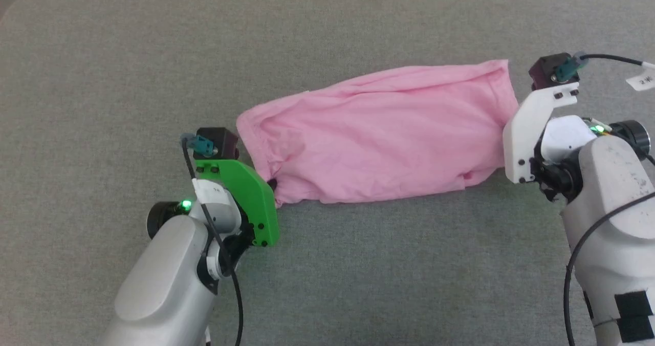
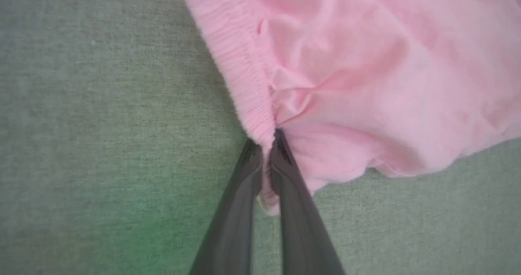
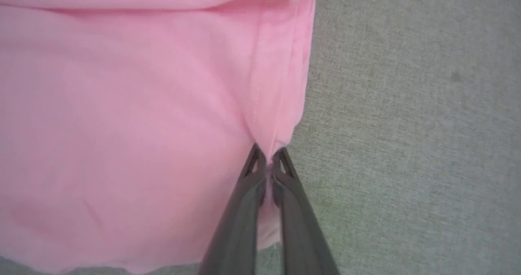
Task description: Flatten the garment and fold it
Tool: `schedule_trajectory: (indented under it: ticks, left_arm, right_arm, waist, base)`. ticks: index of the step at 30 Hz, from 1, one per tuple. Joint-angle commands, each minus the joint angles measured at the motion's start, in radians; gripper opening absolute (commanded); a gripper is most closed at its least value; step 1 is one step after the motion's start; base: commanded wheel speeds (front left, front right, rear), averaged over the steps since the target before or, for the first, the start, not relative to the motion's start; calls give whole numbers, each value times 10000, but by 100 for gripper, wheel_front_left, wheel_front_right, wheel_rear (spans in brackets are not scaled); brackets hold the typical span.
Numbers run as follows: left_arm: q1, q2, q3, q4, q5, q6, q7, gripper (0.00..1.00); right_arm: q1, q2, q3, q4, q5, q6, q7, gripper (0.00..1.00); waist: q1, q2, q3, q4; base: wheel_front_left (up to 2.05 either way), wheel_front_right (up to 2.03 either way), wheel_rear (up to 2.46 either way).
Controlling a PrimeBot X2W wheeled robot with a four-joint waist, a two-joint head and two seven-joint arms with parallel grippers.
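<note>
1 garment (image 1: 378, 136) and 2 grippers are on view. The pink shorts lie stretched lengthwise across the grey padded surface (image 1: 358, 274), lightly wrinkled. The left gripper (image 2: 265, 144) pinches the gathered waistband (image 2: 240, 59) at its near corner. The right gripper (image 3: 268, 152) is clamped on the stitched hem (image 3: 281, 63) at the opposite end.

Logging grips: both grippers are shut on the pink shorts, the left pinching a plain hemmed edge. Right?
Almost: the left gripper pinches the gathered elastic waistband of the shorts, per the left wrist view. The right gripper is shut on them too.
</note>
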Motion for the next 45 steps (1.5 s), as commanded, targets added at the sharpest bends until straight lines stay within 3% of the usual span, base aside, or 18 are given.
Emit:
schedule_trajectory:
  ticks: [1,8,14,20,21,22,23,24,25,28,34,39,40,45]
  left_arm:
    - [334,-60,-20,83,-129,-42,17,0]
    - [726,440,255,-587,-392,-49,245,0]
    - [1820,966,239,-1427,-696,201,1071,0]
    - [2969,1099,374,-1978,-1193,535,1477,0]
    - [3123,1095,397,-2023,-1276,573,1510,35]
    - [3226,1093,417,-2062,-1327,599,1518,97]
    - [3315,1096,455,-2125,-1347,634,1467,100]
    - [3371,1084,497,-2175,-1364,658,1399,100]
    - [3426,1063,553,-2223,-1390,682,1307,100]
    - [3518,988,802,-2359,-1500,729,973,100]
    - [3265,1102,1828,-2882,-1112,778,-893,100]
    - [2898,1271,2402,-2883,394,526,-4305,100]
    - [2880,1202,2320,-2555,1135,259,-6149,100]
    - [2753,1089,2021,-1895,1908,-44,-7887,100]
  right_arm:
    - [238,-68,-60,-113,128,-15,-100,0]
    - [1578,-303,-322,-1130,935,-15,-149,0]
    - [3740,-321,-821,-3014,1544,-15,286,0]
    - [5772,272,-1523,-4919,1691,-15,1022,0]
    - [6077,414,-1594,-5188,1681,-15,1184,0]
    - [6289,510,-1646,-5380,1670,-15,1286,0]
    - [6492,595,-1734,-5549,1694,-15,1336,4]
    - [6615,651,-1794,-5663,1712,-15,1341,44]
    - [6731,707,-1872,-5785,1721,-15,1300,100]
    - [6887,824,-2072,-6083,1846,-15,1095,100]
    - [6707,904,-2563,-6753,1823,-15,854,100]
    - [6202,753,-2405,-6385,1175,-15,1221,100]
    - [5784,613,-2095,-5816,871,-15,1422,100]
    - [5287,438,-1619,-4788,531,-15,1690,100]
  waist:
    - [0,-1,-309,35]
    - [0,-1,-1332,58]
    - [0,-1,-1946,-13]
    - [0,-1,-2062,-99]
    - [0,-1,-2074,-113]
    - [0,-1,-2081,-121]
    - [0,-1,-2080,-127]
    - [0,-1,-2081,-129]
    - [0,-1,-2094,-126]
    - [0,-1,-2127,-118]
    - [0,-1,-2145,-91]
    - [0,-1,-1920,-113]
    - [0,-1,-1725,-89]
    - [0,-1,-1499,-5]
  base:
    - [0,0,0]
    - [0,0,0]
    - [0,0,0]
    - [0,0,0]
    - [0,0,0]
    - [0,0,0]
    - [0,0,0]
    - [0,0,0]
    - [0,0,0]
    - [0,0,0]
    - [0,0,0]
    - [0,0,0]
    - [0,0,0]
    - [0,0,0]
